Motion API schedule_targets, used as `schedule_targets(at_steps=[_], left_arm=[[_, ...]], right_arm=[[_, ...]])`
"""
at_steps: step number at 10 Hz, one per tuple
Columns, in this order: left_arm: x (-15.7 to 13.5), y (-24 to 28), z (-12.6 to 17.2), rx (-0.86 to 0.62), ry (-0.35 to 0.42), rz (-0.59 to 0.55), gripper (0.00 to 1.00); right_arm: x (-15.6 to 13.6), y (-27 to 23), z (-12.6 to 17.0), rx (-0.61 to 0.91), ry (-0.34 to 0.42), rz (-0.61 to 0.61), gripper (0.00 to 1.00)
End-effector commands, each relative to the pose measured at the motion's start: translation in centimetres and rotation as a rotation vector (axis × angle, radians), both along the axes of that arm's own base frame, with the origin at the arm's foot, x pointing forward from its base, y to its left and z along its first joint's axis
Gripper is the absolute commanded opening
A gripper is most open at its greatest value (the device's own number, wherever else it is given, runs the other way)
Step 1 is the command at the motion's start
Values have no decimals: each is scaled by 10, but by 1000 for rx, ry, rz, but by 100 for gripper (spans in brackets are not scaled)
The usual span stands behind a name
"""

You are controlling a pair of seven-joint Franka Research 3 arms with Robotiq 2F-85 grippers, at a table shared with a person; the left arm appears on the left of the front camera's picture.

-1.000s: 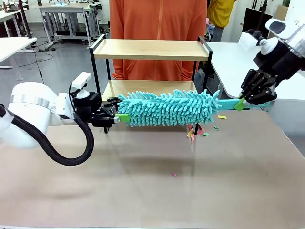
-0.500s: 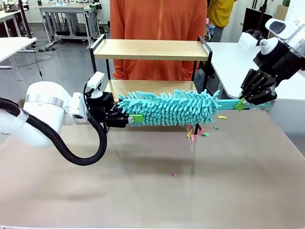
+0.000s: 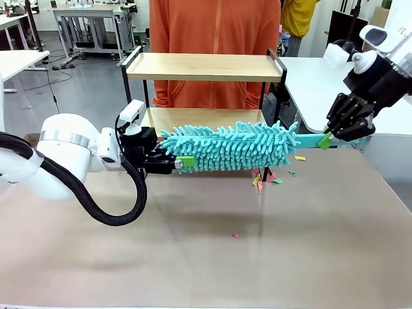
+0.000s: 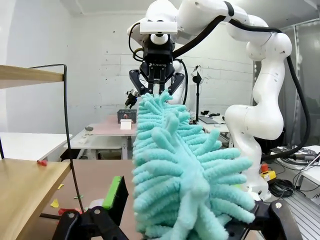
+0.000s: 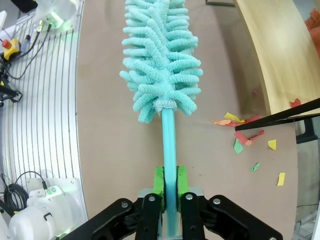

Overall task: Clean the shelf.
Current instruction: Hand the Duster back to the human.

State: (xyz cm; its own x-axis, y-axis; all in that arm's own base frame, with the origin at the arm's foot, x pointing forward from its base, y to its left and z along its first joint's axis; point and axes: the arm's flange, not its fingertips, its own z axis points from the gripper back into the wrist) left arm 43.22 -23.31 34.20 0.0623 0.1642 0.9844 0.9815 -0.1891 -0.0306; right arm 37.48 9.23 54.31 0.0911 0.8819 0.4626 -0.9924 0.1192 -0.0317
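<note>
Shelf (image 3: 204,66) stands behind the duster (image 3: 228,146); right wrist view shows right hand (image 5: 170,187) clamped on its handle.

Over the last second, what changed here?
The left claw moved rightward onto the fluffy free end of the duster and began closing around it. The right claw stayed shut on the duster's handle; the shelf and paper scraps stayed put.
</note>
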Motion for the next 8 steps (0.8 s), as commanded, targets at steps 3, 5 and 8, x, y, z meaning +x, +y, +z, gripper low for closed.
schedule_targets(at_steps=[3,5,8], left_arm=[[0,-7,5,-25,17,-24,0],[-3,-7,6,-29,1,-27,0],[-6,-8,8,-24,-6,-39,0]], right_arm=[[-1,3,0,18,-4,11,13],[-1,3,0,18,-4,11,13],[-1,3,0,18,-4,11,13]])
